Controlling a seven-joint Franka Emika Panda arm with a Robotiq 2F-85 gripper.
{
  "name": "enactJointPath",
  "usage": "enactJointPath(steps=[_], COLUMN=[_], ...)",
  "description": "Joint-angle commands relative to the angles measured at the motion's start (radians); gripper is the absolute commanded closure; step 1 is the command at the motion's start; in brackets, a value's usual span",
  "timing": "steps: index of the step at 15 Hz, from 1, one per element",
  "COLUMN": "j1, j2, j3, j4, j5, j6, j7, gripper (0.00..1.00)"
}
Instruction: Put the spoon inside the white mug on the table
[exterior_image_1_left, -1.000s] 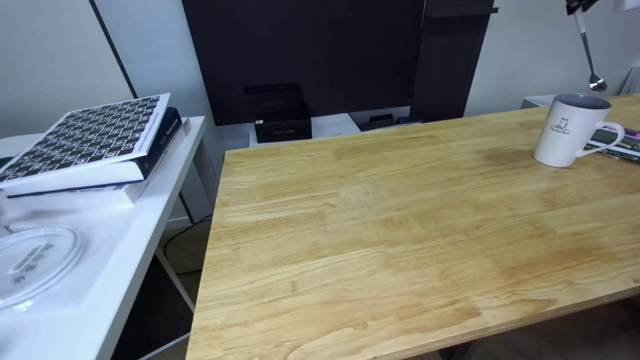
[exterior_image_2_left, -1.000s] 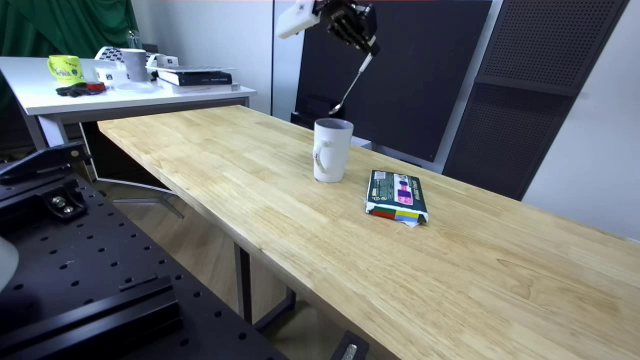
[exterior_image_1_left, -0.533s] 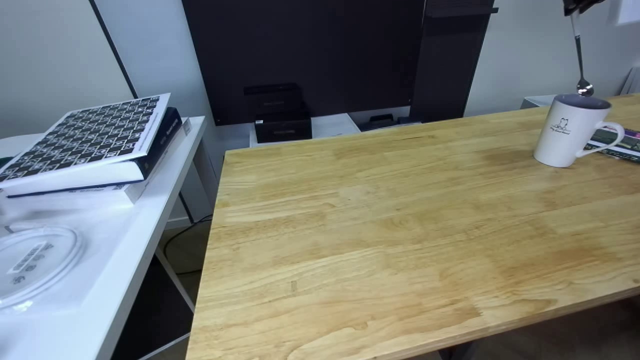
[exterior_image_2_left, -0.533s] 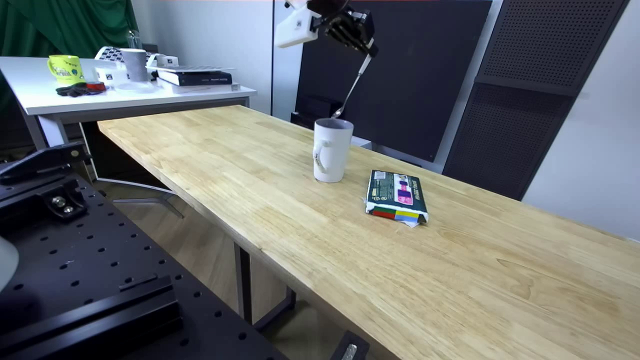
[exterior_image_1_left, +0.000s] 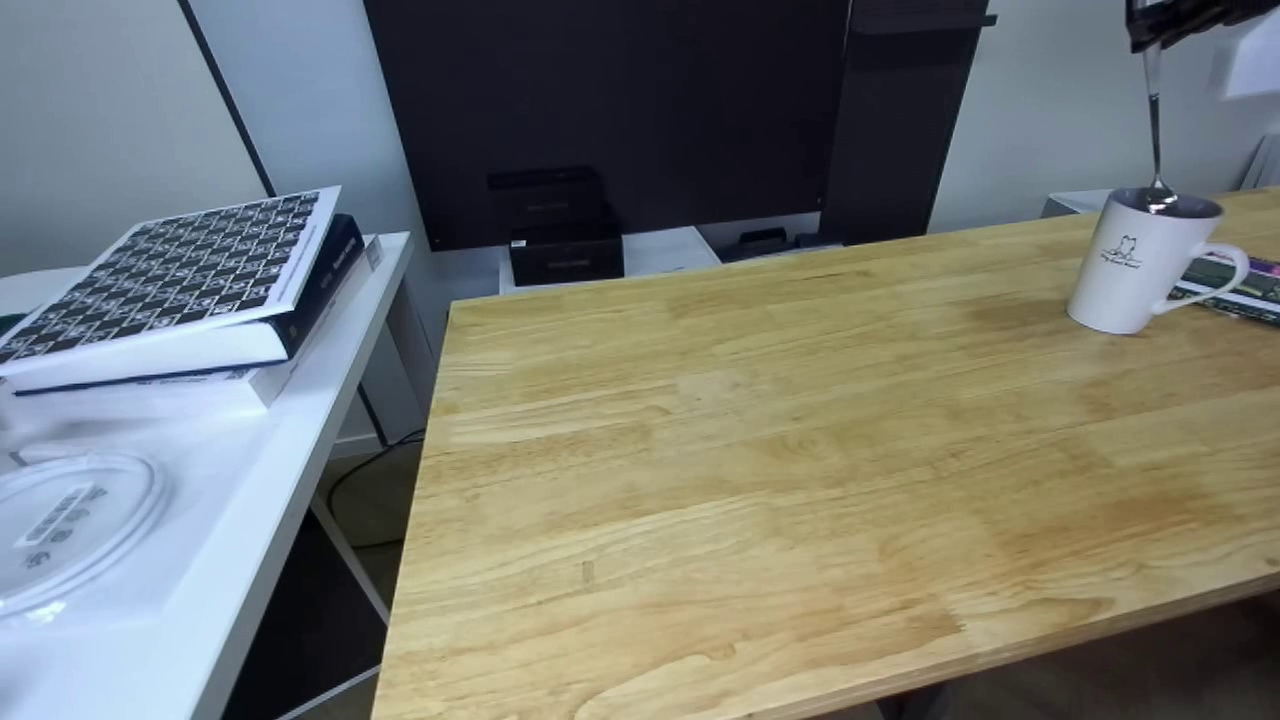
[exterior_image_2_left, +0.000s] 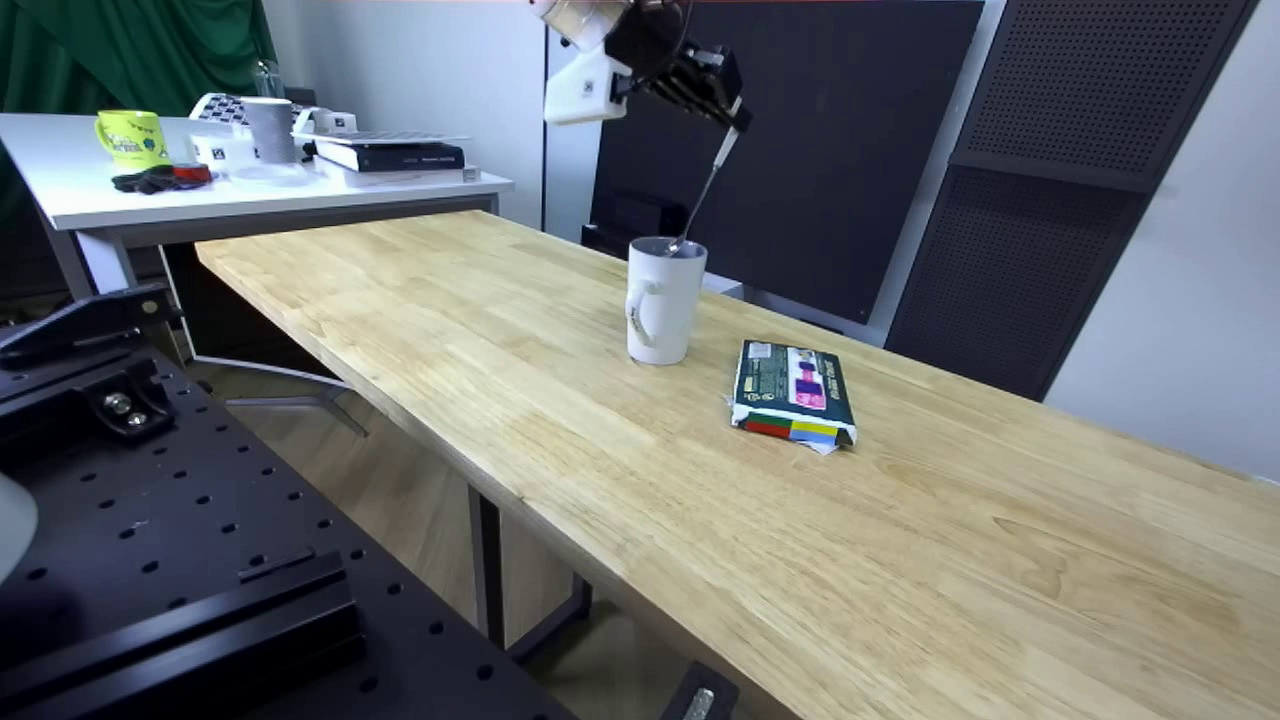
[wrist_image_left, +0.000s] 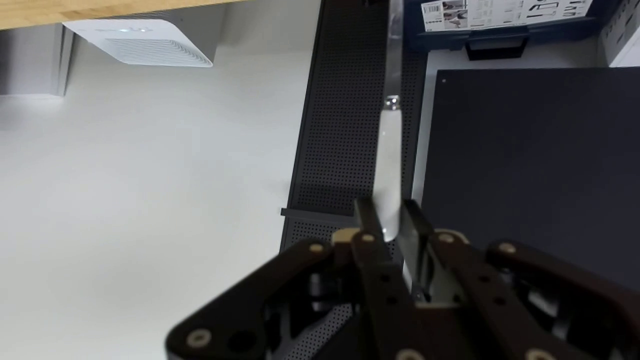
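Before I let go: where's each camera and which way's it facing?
In an exterior view, raised, looking over the table to a dark panel; end effector at top right.
In an exterior view, by a perforated board, facing across the table; end effector and arm at top.
Wrist view: on the wrist, looking past fingers and spoon to a wall.
Both exterior views share the white mug and spoon.

Lt-wood desk (exterior_image_2_left: 960, 540) w/ visible plank grain. On it, white mug (exterior_image_2_left: 674, 310) stands upright, gray int. & side handle. Dk flat packet (exterior_image_2_left: 768, 388) lies near mug but apart, multicol. blocks on 1 end.
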Motion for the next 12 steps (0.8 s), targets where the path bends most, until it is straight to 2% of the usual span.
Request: enactJointPath(steps=[1,3,4,5,6,7,8,10,11,12], j1=[-0.065,-0.097,-0.251,-0.294,-0.372,-0.262,-0.303,-0.319,-0.317,-0.316], j2=[-0.046,-0.045,-0.099,-0.092,-0.072,-0.030,-0.031,-0.029,-0.021,-0.016], j3=[0.078,0.115,0.280,0.327,0.409,0.293,0.329,0.336,0.330,0.326], j4=[-0.034,-0.044,-0.062,-0.067,-0.074,-0.070,-0.078,-0.085,-0.081,-0.077], j5=[-0.006,-0.006,0.003,-0.004,-0.040,-0.047,-0.051,-0.032,-0.027,-0.021], j6=[-0.055,-0.070,-0.131,-0.149,-0.173,-0.133,-0.138,-0.135,-0.128,-0.123], j7=[0.000,0.000,-0.060,-0.053,-0.008,0.043,0.038,0.013,0.011,0.005], gripper=[0.96,0.96,0.96,0.96,0.96,0.96,0.96,0.96,0.59,0.58])
